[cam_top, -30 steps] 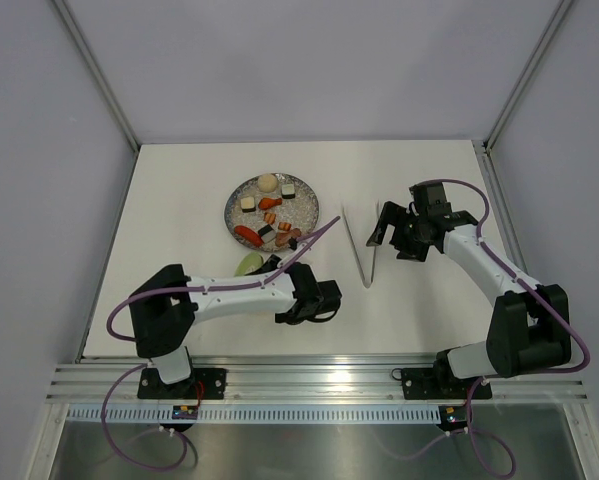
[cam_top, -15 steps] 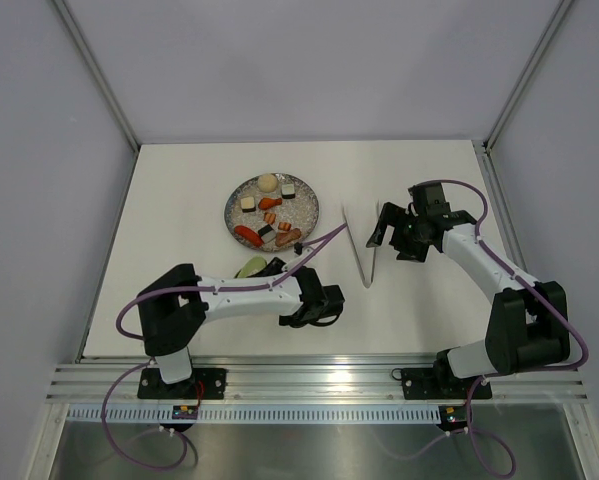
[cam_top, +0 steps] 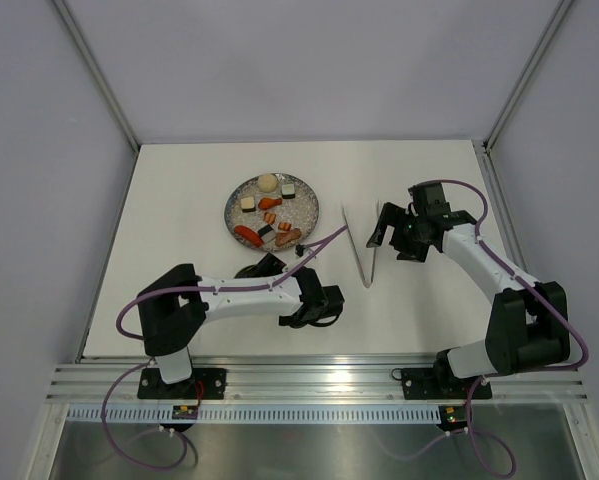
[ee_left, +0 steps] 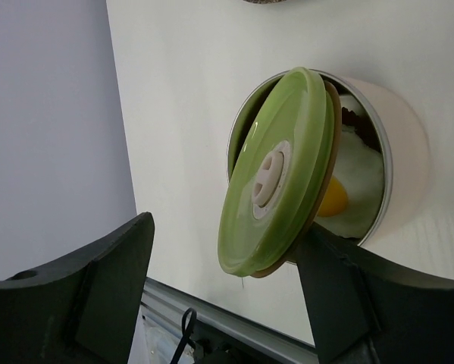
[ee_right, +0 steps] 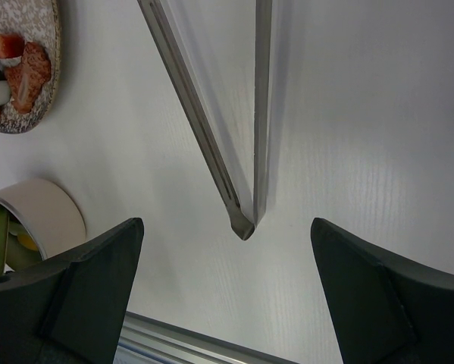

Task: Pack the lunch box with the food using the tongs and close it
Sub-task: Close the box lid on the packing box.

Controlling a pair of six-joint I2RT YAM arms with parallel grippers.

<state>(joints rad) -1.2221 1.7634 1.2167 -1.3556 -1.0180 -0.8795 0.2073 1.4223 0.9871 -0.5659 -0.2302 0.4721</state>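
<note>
The lid point(ee_left: 276, 171) is light green with a cream centre. The lunch box point(ee_left: 401, 144) is matt cream-pink with a steel rim, and the egg point(ee_left: 359, 178) is white and yellow. The tongs point(ee_right: 262, 114) are silver, the plate point(cam_top: 310, 200) speckled grey, the table point(cam_top: 179, 190) white.

**Lid masks the box, edges clip the rest**

Left wrist view: the green lid point(ee_left: 276, 171) covers most of the lunch box point(ee_left: 405, 144), with just a sliver of egg point(ee_left: 361, 174) peeking at 4 o'clock. Right wrist view: the tongs point(ee_right: 262, 114) run off at 12, and the plate point(ee_right: 45, 30) is clipped at 10.

Left tool point(ee_left: 227, 250), shut a second ago, now wide apart around the tilted green lid point(ee_left: 276, 174).
</note>
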